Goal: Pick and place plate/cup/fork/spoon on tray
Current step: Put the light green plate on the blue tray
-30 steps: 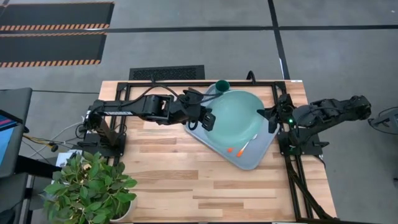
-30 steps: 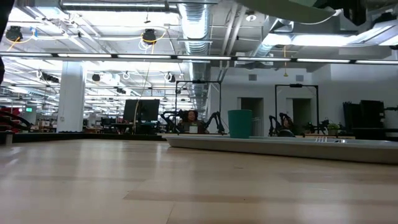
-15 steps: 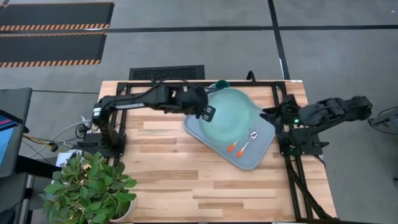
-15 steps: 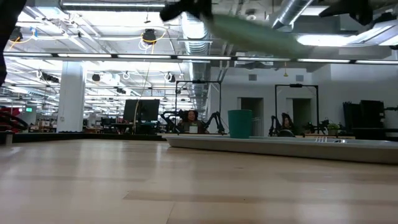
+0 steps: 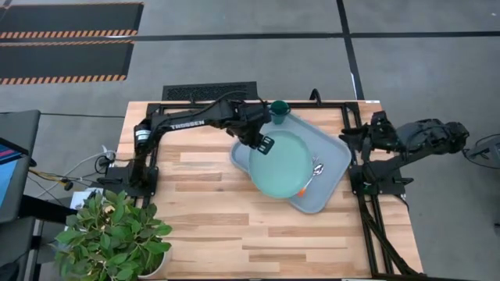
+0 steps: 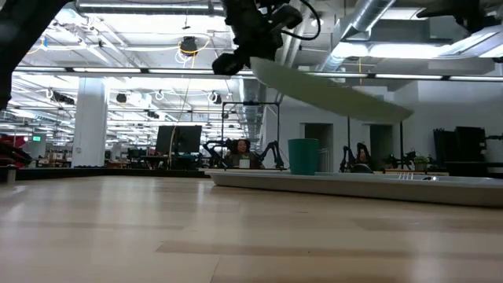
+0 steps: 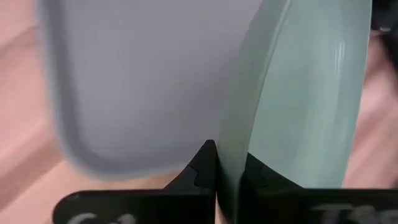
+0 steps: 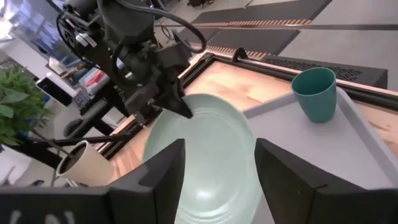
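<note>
Plate (image 5: 284, 162): pale mint, held off the surface, tilted, above the tray (image 5: 336, 144). In the low view it hangs clear of the tray rim, highest at the gripped edge and sloping down away from it.

Left gripper (image 5: 263, 144): fingers clamped tight on the plate's rim; the left wrist view shows the rim pinched edge-on between the two dark pads. The whole dish extends outward from the fingertips, over the tray interior.

Right gripper (image 5: 366, 133): fingers spread wide, holding nothing, pulled back beside the tray's edge on the side opposite the left gripper. The plate lies straight ahead of it, a short reach off.

Cup (image 5: 280, 107): upright in the tray corner just beyond the left gripper, clear of the plate.

Spoon (image 5: 314, 172) and fork (image 5: 301, 190): on the tray, partly under the plate's far edge.

Judgement: the left arm alone carries the plate; setting it down means lowering and levelling, with the utensils beneath the low edge the likely snag.
</note>
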### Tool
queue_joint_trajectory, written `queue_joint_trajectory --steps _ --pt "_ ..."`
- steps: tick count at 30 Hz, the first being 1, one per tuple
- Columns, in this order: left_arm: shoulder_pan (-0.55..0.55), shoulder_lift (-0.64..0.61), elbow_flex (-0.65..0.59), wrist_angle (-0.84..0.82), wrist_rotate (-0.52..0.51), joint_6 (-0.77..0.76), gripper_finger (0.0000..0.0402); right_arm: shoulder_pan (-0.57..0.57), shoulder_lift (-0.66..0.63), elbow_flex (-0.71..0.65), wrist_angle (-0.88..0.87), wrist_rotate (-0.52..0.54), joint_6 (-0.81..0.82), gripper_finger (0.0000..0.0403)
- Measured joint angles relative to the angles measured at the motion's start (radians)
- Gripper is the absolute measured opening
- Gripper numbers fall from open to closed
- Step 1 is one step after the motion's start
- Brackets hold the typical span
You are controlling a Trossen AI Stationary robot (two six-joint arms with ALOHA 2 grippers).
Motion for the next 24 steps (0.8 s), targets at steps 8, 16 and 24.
queue_joint_trajectory --steps 8,16,24 --pt "-0.061 -0.174 0.002 0.068 -0.041 -0.035 0.0000 0.000 0.003 0.000 -0.048 -0.004 -0.008 0.0206" --pt "-0.049 -0.390 -0.019 -0.196 -0.300 -0.162 0.0000 0.000 0.003 -0.001 -0.077 0.004 -0.030 0.0205" --pt "-0.063 -0.672 -0.451 -0.036 -0.240 -0.515 0.0000 0.000 0.003 -0.001 -0.078 0.009 -0.035 0.0196"
